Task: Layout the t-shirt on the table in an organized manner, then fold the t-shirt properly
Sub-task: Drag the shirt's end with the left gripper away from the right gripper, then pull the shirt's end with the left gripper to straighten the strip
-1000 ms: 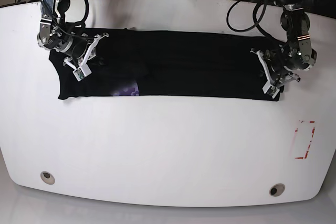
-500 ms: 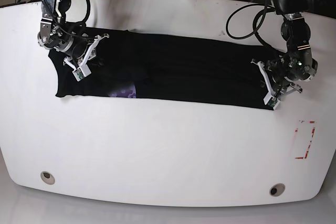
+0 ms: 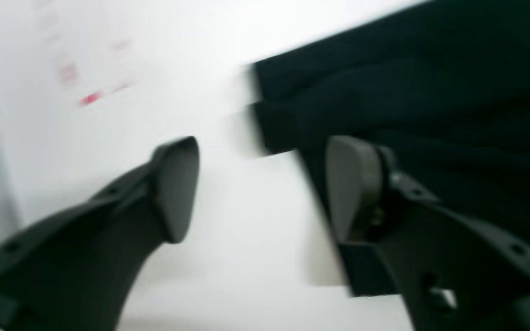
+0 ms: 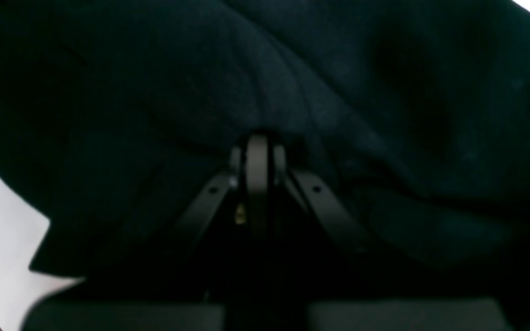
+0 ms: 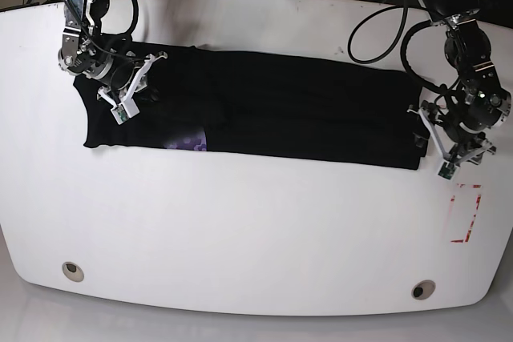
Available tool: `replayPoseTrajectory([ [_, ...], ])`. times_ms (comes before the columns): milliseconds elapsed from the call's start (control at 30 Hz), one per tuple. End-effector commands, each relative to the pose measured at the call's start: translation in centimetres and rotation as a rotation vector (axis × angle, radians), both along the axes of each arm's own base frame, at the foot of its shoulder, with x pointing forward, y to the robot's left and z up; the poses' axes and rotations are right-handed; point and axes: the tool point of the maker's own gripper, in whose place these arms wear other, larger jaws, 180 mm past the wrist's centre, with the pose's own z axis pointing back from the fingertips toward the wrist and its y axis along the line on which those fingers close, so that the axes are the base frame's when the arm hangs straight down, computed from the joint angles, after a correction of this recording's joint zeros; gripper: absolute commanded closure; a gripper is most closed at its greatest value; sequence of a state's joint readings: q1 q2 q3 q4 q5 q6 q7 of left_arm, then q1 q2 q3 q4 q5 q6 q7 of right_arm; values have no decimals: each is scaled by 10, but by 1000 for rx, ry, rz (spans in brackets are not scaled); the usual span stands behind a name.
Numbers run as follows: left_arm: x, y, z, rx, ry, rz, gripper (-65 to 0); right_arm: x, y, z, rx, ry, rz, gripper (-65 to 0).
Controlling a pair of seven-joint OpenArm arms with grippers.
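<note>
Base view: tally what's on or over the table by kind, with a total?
T-shirt: 1
End effectors: 2, left end effector and right end effector
Round metal grommets in the table: 2, one and another
Red dashed rectangle mark: 1
Total: 6

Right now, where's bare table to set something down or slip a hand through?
Free: the wide glossy white table strip between the folded black cloth t-shirt and the two round metal grommets, plus a thin band behind the shirt. Crowded: both shirt ends, under the right pincer and left pincer.
</note>
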State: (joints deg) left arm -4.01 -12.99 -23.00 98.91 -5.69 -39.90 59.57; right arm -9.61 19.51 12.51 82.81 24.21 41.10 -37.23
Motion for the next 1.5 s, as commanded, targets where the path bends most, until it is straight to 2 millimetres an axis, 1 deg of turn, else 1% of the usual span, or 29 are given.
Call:
replayPoseTrajectory([
  [0,7,5,6,-9,-23,9,-447,-14,-13,-16,-97,86,13,-3],
  [133,19,9,5,-34,-22,24,-446,-14,-12,-16,-94,86,13,-3],
  [267,23,11,-10,-74,14,37,-446,-14,-11,-16,-92,86,13,-3],
  [433,33,8,-15,-119,-15,33,-446,-14,-10,-16,-91,86,13,-3],
  [567,33,7,-29,-154,10,40,-446,-15,-10,-17,-91,87,13,-3],
  [833,43,6,-46,-224,36,59,-446,-16,-10,-17,-91,89,13,-3],
  [933,45,11,-48,-233,21,61,-446,-16,-10,-18,-90,90,13,-3],
  [1100,50,11,-54,-266,30,71,-446,-17,-10,-18,-90,92,13,-3],
  [1200,50,10,-61,-283,51,79,-446,-17,-10,-18,-90,92,13,-3],
  [1400,52,10,-61,-288,49,80,-442,-17,-10,-18,-89,92,13,-3],
  [1467,53,10,-60,-288,48,80,-417,-17,-9,-18,-87,92,12,-3],
])
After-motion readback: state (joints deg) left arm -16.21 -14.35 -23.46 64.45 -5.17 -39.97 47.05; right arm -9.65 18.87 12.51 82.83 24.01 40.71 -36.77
